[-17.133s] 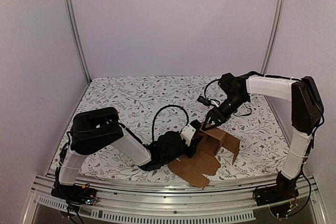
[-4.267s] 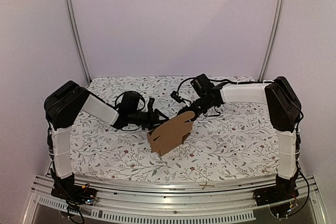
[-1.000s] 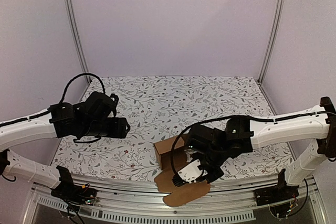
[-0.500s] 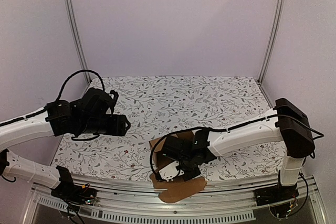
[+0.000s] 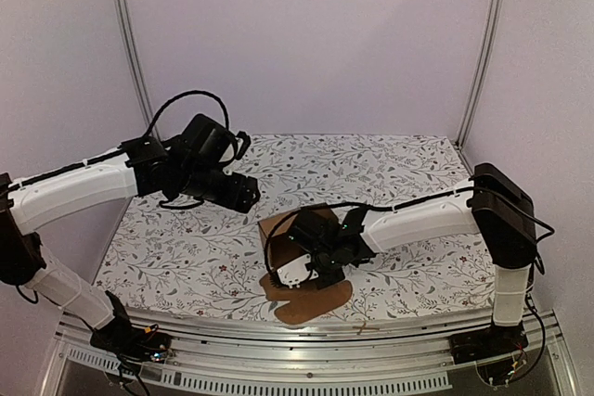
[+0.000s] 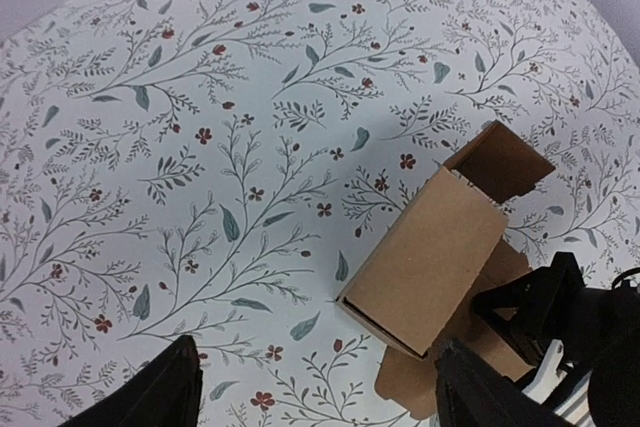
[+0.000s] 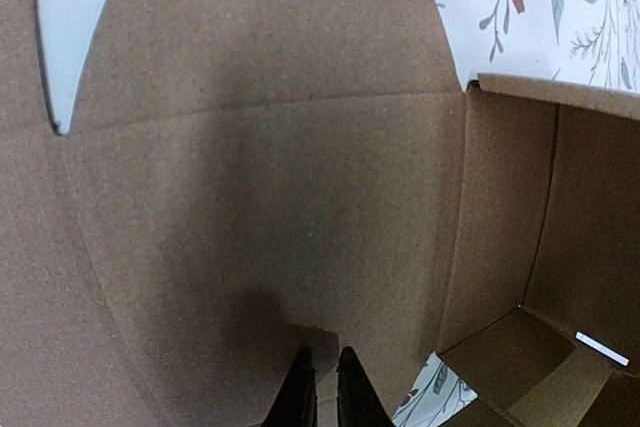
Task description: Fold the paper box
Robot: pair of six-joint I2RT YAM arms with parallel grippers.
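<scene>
The paper box (image 5: 299, 226) is a small brown carton lying near the table's front middle, with a rounded flap (image 5: 311, 299) flat on the cloth before it. My right gripper (image 5: 295, 275) is down at the carton's near side. In the right wrist view the right gripper (image 7: 322, 389) is shut, tips against the broad flap (image 7: 250, 197) beside the box's hollow inside (image 7: 520, 247). My left gripper (image 5: 249, 197) hangs in the air to the carton's left and farther back. Seen from its wrist, the left gripper (image 6: 320, 397) is open and empty, well above the paper box (image 6: 425, 252).
A floral cloth (image 5: 186, 248) covers the table. Metal posts (image 5: 130, 53) stand at the back corners, and a metal rail (image 5: 278, 340) runs along the near edge. The right arm's black wrist (image 6: 565, 312) lies against the carton's near end.
My left arm has risen and swung toward the table's middle, its jaws spreading wider. The carton and its flap have shifted slightly back with my right gripper still at the near side.
</scene>
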